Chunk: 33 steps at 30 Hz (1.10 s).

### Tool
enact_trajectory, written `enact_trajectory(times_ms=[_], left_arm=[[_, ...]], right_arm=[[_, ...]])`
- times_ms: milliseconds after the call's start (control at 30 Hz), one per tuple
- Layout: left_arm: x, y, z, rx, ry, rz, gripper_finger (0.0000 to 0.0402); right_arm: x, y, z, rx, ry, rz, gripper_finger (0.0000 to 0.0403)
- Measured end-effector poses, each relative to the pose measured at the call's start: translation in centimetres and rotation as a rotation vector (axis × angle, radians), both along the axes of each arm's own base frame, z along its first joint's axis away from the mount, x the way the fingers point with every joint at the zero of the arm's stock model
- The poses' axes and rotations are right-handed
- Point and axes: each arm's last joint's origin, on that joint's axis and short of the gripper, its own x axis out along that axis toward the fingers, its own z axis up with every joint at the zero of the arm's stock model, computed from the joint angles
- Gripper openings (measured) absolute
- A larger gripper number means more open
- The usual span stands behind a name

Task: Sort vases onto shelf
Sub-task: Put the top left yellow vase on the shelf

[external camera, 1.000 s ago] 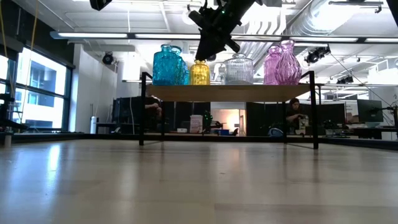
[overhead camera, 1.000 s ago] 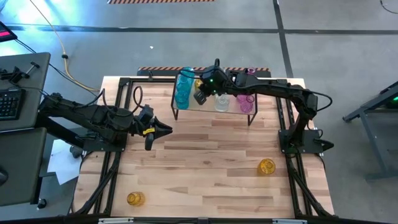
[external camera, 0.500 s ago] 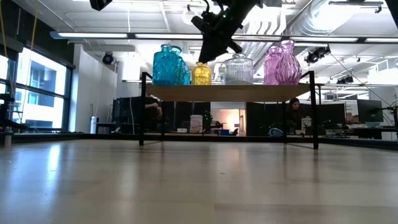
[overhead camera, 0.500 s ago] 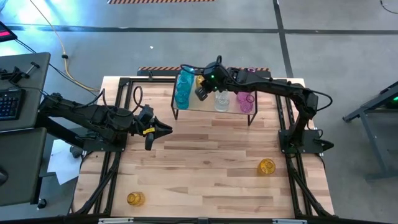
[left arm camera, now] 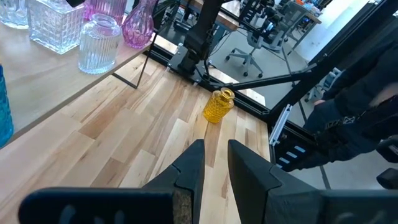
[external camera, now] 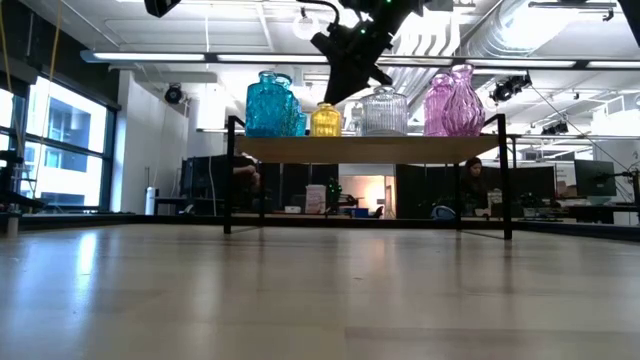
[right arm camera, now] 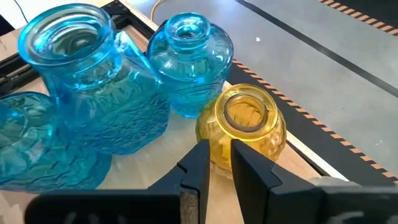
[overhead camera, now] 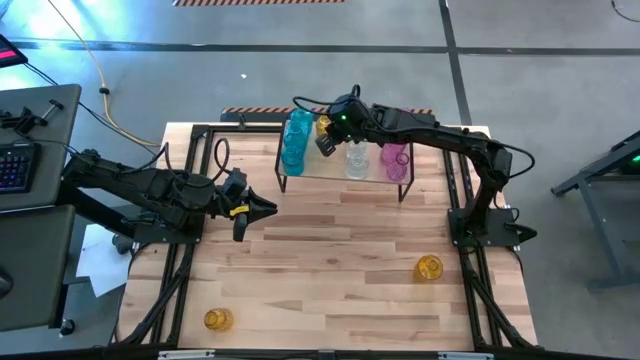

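A small yellow vase [right arm camera: 241,127] is stood on the shelf [external camera: 370,148], just beside the blue vases [right arm camera: 93,99]. The right gripper [right arm camera: 216,163] is seen just above it, fingers nearly together and gripping nothing. A straight upward retreat is advised, so no neighbouring glass is knocked. The left gripper [left arm camera: 214,163], likewise nearly closed and empty, is parked well apart from the shelf.
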Motion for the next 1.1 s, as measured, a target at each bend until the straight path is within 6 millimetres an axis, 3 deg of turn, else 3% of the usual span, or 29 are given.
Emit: enact_trajectory(times_ms=[1100], left_arm=[[-0.05, -0.21, 0.00, -0.017, 0.000, -0.006, 0.0062]], right_arm=[[-0.36, -0.76, 0.05, -0.065, 0.033, -0.059, 0.0057]])
